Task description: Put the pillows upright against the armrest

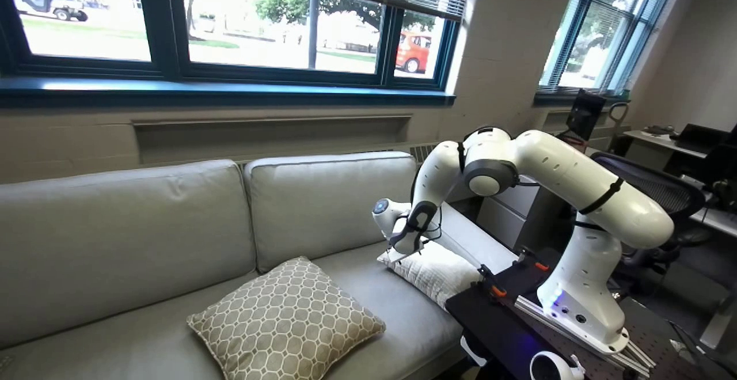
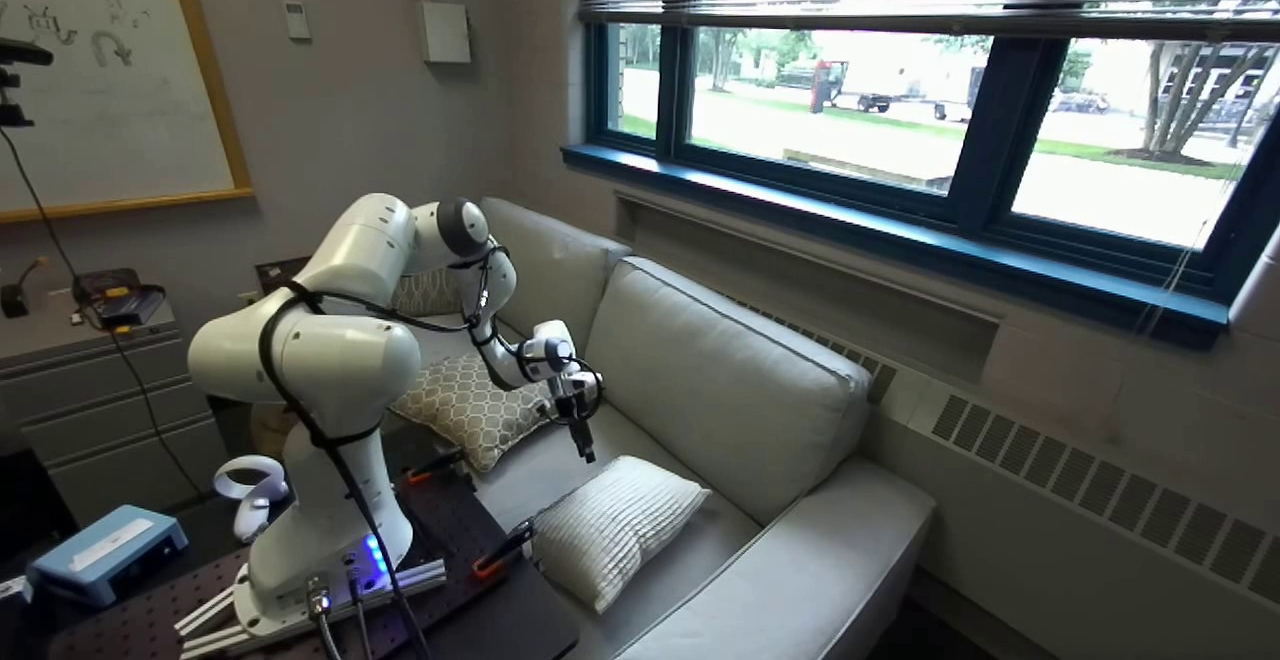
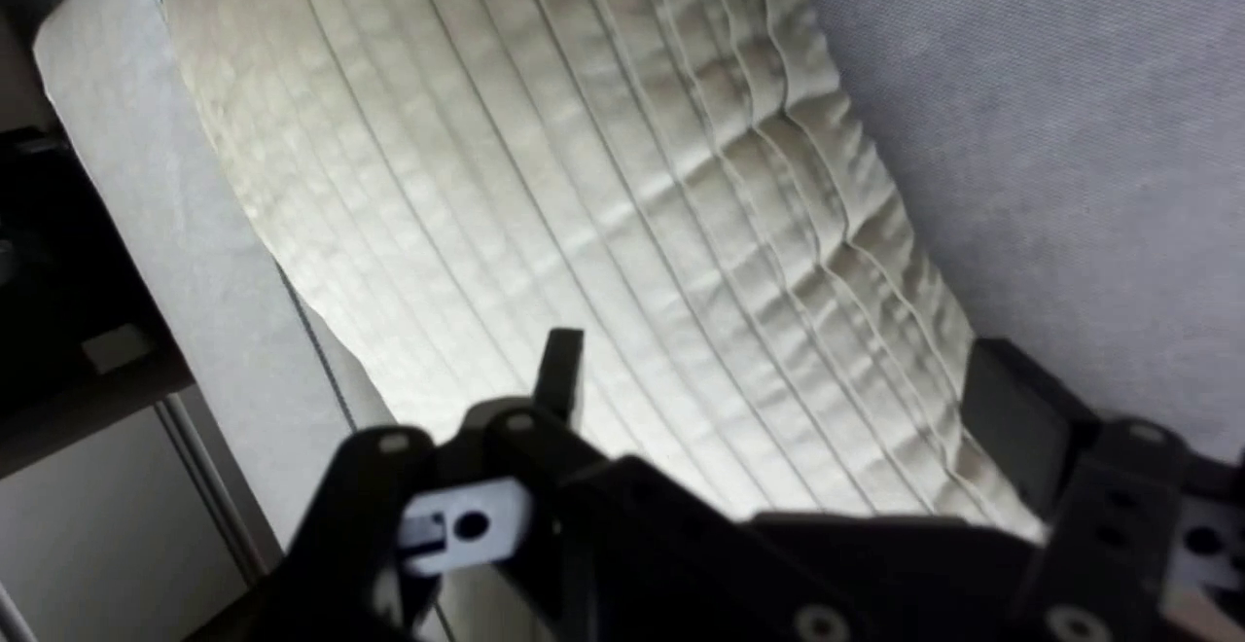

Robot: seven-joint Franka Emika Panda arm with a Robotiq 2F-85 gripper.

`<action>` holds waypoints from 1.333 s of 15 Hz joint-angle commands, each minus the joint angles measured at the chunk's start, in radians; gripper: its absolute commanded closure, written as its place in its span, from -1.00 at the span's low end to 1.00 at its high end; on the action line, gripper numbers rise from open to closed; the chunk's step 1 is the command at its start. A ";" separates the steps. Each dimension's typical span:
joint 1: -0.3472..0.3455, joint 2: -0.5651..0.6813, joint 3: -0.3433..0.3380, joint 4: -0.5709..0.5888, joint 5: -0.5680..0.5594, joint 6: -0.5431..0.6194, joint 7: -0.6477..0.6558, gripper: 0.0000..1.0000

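Observation:
The cream-white pillow [image 2: 620, 520] lies flat on the seat beside the armrest [image 2: 800, 570], its ribbed cover filling much of the wrist view. Farther along the seat, the tan lattice pillow [image 1: 288, 322] also lies flat, a gap of bare seat separating the two. My gripper [image 3: 783, 360] points down over the cream-white pillow's inner side, away from the armrest. Its fingers stand wide apart with nothing gripped; one finger [image 3: 559, 370] is over the fabric, the other by the pillow's edge. Whether they touch the pillow I cannot tell.
Tall back cushions [image 1: 334, 201] line the couch behind the pillows. The dark mounting table [image 1: 489, 316] with orange-tipped clamps borders the seat front near the cream-white pillow. Another patterned cushion [image 2: 425, 295] shows partly behind my arm at the couch's far end.

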State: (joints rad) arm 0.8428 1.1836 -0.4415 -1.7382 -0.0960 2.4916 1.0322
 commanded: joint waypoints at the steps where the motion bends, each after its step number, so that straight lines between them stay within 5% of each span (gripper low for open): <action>1: -0.059 0.071 0.065 0.158 -0.057 -0.097 0.004 -1.00; 10: -0.120 0.385 0.067 0.479 -0.171 -0.053 0.013 -1.00; 11: -0.146 0.286 0.106 0.350 -0.296 -0.033 0.064 -1.00; 15: -0.184 0.313 0.087 0.377 -0.485 -0.107 0.095 -1.00; 17: -0.191 0.311 0.068 0.384 -0.571 -0.155 0.109 -0.49; 20: -0.194 0.300 0.029 0.393 -0.647 -0.212 0.136 -0.03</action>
State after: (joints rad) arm 0.6553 1.4838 -0.3789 -1.3674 -0.6658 2.3305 1.1295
